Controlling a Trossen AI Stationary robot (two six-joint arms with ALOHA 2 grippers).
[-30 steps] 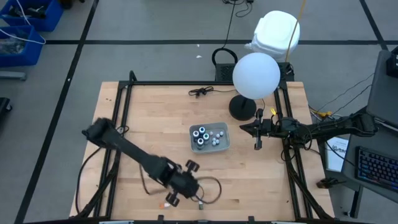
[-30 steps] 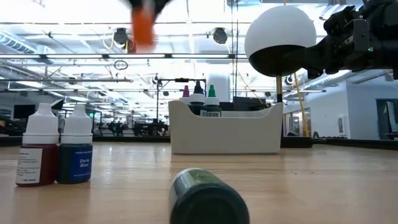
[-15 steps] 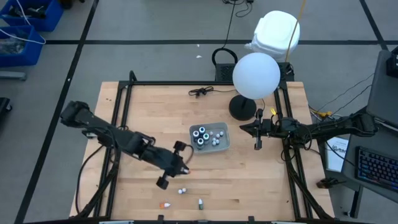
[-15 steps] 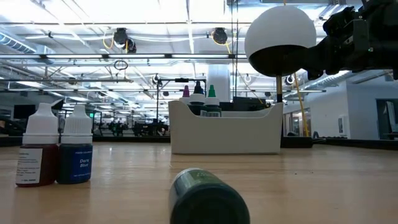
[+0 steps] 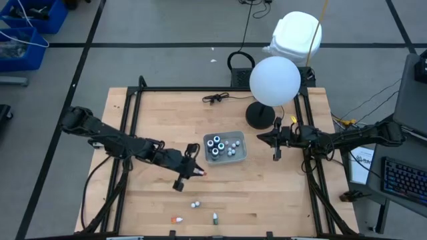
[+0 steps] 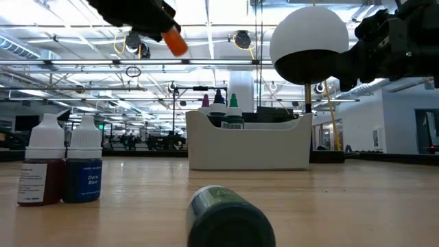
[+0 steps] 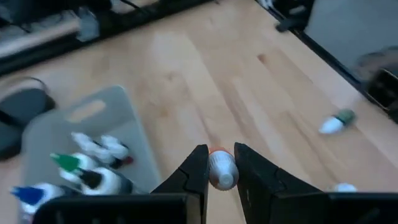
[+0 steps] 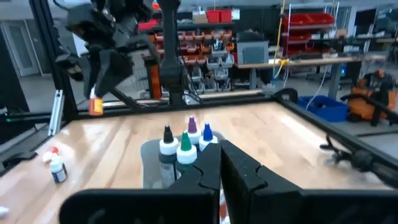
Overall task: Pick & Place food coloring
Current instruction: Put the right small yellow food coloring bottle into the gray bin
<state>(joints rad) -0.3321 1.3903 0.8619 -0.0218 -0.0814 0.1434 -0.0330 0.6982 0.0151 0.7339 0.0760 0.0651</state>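
Observation:
My left gripper (image 5: 197, 171) is above the table just left of the grey tray (image 5: 240, 155), shut on a small orange food coloring bottle (image 6: 175, 42). Several food coloring bottles (image 5: 220, 145) stand upright in the tray. More lie loose near the front edge: a red one (image 6: 41, 171) and a dark blue one (image 6: 84, 171) stand on their bases side by side, and a green one (image 6: 230, 218) lies on its side. My right gripper (image 8: 217, 163) waits shut at the table's right side, pointing toward the tray. My left gripper pinches the bottle's white cap end (image 7: 222, 174) between its two fingers (image 7: 194, 171). The orange body (image 7: 217, 152) sticks out past the fingertips. The fingers slant down toward the tray from the table's left. The bottle is lifted clear of the table.
A black lamp base (image 5: 260, 115) with a white globe (image 5: 275, 80) stands behind the tray at the far right. A black cable (image 5: 215, 99) lies near the far edge. An orange bottle (image 5: 175, 219) lies by the front edge. Bare wood lies between the tray and the loose bottles.
My left gripper, shut on the orange bottle throughout, has moved from over the loose bottles at the near edge toward the far edge and the tray. It has tipped from pointing steeply down to a shallower slant. The loose bottles it covered now show.

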